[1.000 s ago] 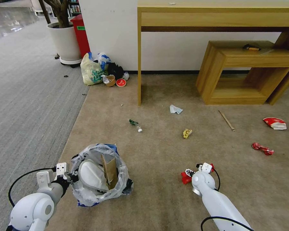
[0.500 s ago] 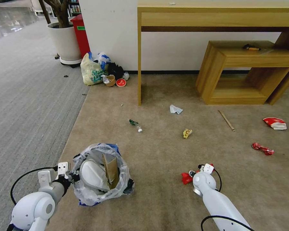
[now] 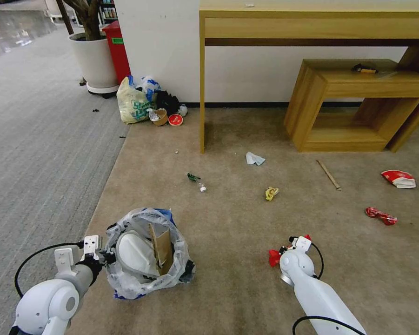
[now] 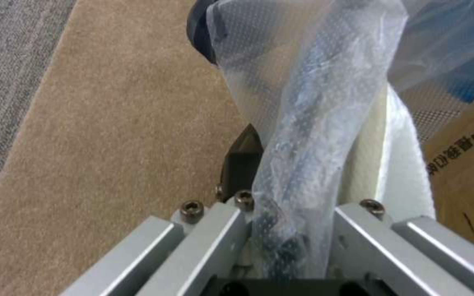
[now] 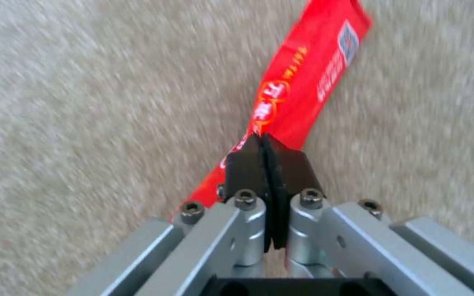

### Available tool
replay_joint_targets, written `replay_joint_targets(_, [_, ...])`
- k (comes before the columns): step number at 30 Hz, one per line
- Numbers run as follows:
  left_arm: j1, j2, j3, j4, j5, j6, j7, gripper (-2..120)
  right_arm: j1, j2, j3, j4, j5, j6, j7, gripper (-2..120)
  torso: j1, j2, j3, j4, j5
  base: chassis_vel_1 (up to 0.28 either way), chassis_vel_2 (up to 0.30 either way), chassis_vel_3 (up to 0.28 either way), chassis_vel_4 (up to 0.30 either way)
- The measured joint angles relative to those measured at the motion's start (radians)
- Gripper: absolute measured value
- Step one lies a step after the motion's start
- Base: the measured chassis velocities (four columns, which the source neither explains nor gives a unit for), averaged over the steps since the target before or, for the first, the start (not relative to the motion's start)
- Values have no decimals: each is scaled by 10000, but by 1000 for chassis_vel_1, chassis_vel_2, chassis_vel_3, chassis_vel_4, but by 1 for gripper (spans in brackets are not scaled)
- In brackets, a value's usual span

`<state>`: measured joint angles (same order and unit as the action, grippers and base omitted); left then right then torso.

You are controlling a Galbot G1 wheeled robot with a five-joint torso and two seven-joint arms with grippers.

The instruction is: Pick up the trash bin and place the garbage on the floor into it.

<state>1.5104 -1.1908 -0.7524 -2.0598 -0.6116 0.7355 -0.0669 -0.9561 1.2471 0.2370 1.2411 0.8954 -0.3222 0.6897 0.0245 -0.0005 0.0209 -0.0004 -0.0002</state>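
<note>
Right claw pinches a red wrapper, its print unreadable; left claw grips the bin rim beside cardboard with unreadable characters.

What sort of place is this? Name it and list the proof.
Probably an office or lobby corner: a long light-wood desk against a white wall, a white-potted indoor tree beside a red bin, and grey ribbed carpet meeting beige short-pile carpet.

Plastic liner hides the left claw's inner finger.
</note>
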Motion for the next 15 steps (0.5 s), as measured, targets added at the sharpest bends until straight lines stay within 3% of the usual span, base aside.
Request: replay_joint_targets(15, [269, 7, -158, -226, 50, 0, 132, 0, -10, -36, -23, 572, -369, 177, -40, 0, 0, 0, 0, 1, 2, 0, 0, 0, 0])
